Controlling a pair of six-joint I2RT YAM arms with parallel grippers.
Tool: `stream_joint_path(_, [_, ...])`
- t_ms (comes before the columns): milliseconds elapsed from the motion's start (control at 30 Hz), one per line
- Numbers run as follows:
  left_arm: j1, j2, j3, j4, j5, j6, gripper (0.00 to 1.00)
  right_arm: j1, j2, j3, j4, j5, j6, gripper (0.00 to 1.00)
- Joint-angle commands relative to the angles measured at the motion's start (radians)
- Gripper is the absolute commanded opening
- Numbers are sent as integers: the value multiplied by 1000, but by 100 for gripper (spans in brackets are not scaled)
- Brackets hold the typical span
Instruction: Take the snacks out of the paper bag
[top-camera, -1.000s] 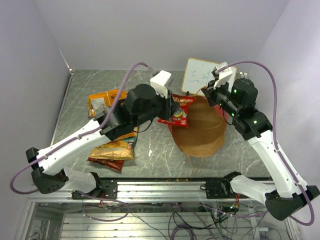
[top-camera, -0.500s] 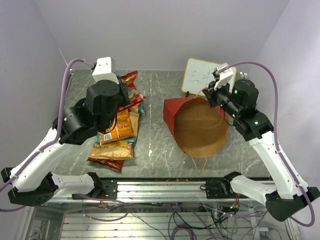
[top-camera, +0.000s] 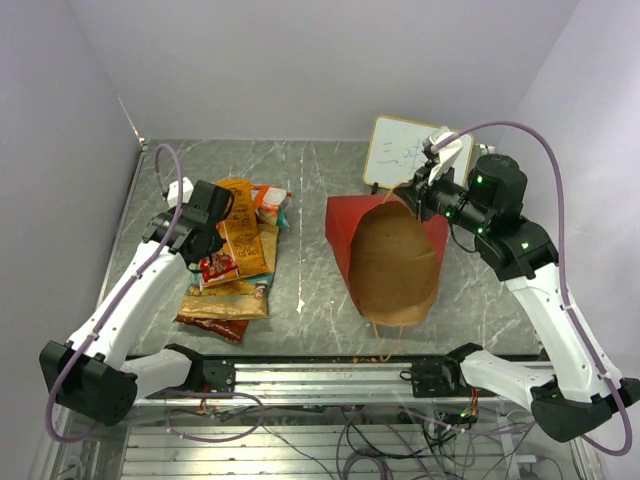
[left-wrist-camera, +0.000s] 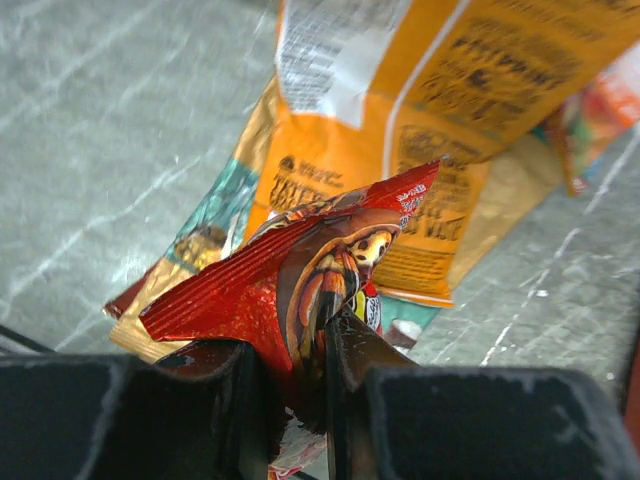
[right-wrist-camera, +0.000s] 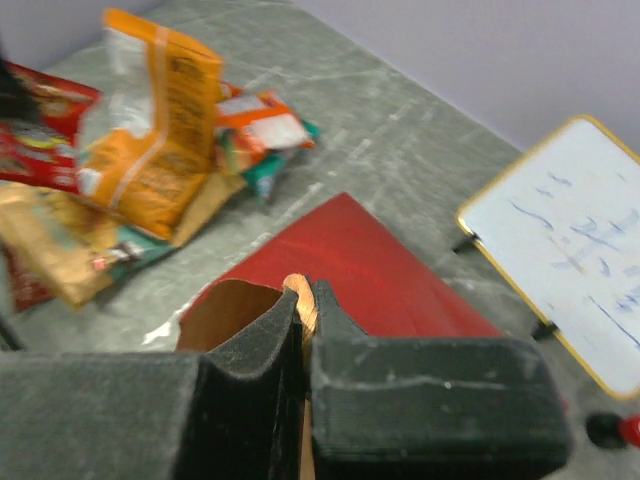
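Left side of the table (top-camera: 310, 170): the left gripper (left-wrist-camera: 296, 372) is clenching a red chip bag (left-wrist-camera: 290, 285), with both fingers biting into the crumpled foil at its lower edge. The packet is sitting over the snack pile; whether it is touching the pile, I cannot tell.

The pile is lying just beside and under it. An orange packet (top-camera: 240, 225) is lying on top, a tan-brown chip bag (top-camera: 228, 298) is lying beneath at the near end, and an orange-teal pack (top-camera: 272, 200) is poking out at the far right.

Centre-right: the paper bag (top-camera: 345, 225) is standing apart from the pile, tipped up with its red outside facing left and its brown mouth opening toward the overhead camera.

The right gripper (right-wrist-camera: 303, 300) is pinching the bag's far handle, with the jaws pressed tight on the paper.

Far right: a whiteboard (top-camera: 398, 150) is leaning behind the bag, and a marker (right-wrist-camera: 618, 430) is lying near it.
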Motion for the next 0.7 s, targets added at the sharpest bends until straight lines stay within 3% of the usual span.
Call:
stream_joint_path(0, [90, -34, -121, 51, 153, -81, 7, 5, 40, 183, -151, -328, -2, 0])
stream_joint_path(133, [178, -13, -251, 139, 224, -84, 7, 5, 82, 298, -173, -441, 189, 0])
stream_joint_path(233, [212, 35, -284, 135, 226, -104, 7, 5, 89, 294, -79, -347, 312, 0])
stream_joint_path(300, [218, 66, -285, 135, 233, -104, 10, 5, 96, 266, -37, -190, 328, 0])
stream_joint_path(467, [218, 74, -274, 134, 257, -106, 42, -1, 202, 219, -40, 206, 412, 0])
stream_joint_path(600, [218, 51, -247, 118, 281, -95, 71, -69, 375, 317, -185, 304, 428, 0])
stream_joint_path(667, [218, 36, -222, 109, 286, -72, 79, -144, 430, 340, -232, 283, 430, 0])
